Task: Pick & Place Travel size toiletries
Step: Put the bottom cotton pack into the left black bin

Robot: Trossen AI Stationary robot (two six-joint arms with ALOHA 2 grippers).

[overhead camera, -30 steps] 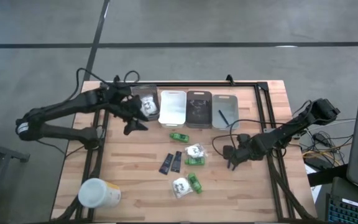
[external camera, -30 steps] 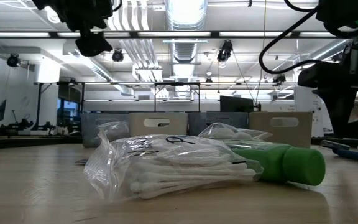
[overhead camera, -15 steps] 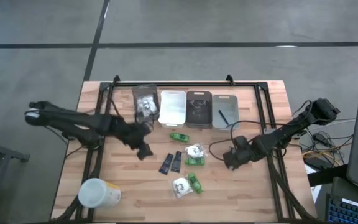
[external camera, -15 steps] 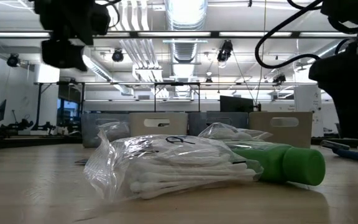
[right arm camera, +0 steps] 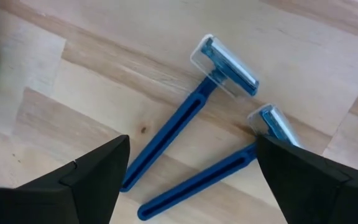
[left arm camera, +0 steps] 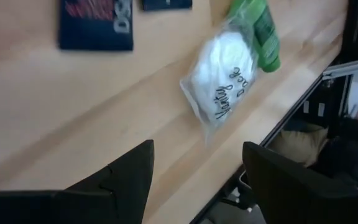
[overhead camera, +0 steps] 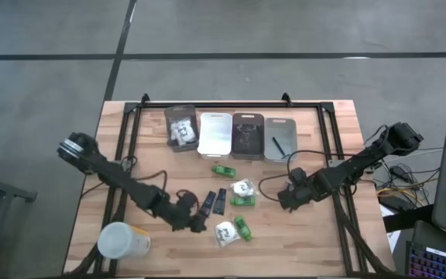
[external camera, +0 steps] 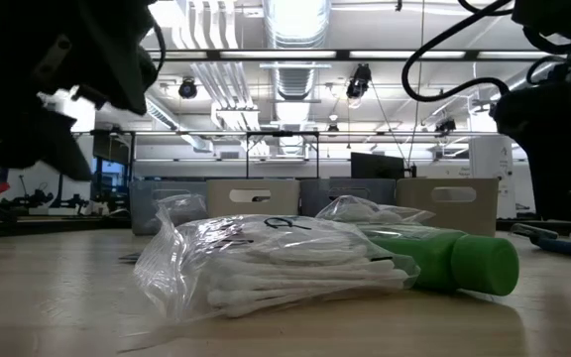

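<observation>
**Both tools open and low over the table: swab packet and razors in the sights**

The left tool (overhead camera: 194, 225) sits low near the table's front edge, fingers spread with nothing between them, just beside the white packet (overhead camera: 224, 232) that lies touching a green tube (overhead camera: 243, 227). In the left wrist view that packet (left arm camera: 224, 79) is a loose clear bag stuffed with white cotton swabs, and it looks feather-light, soft and crinkly. My read: pinch it across the fat middle, because the slack plastic at the ends would likely slip or tear free. Handwritten dark script runs along the bag, but I cannot make out the words. Two flat black sachets (overhead camera: 214, 202) lie just behind it toward the table's middle; the one in the wrist view (left arm camera: 96, 23) carries white and red print, cut off and not legible. Thin and flat like that, they would be hard to get fingers under.

Over toward the right edge, the right tool (overhead camera: 289, 198) is down too, jaws wide and empty, straddling two blue razors (right arm camera: 197, 102) with clear caps over the heads. Stiff, light, slender handles: take one across the handle's mid-length, I'd say, away from the capped blade. They lie close together, so catching both is a risk.

Another white packet (overhead camera: 242, 187) and green pieces (overhead camera: 223, 170) wait mid-table, in front of the four bins (overhead camera: 215, 133) along the back edge.
</observation>
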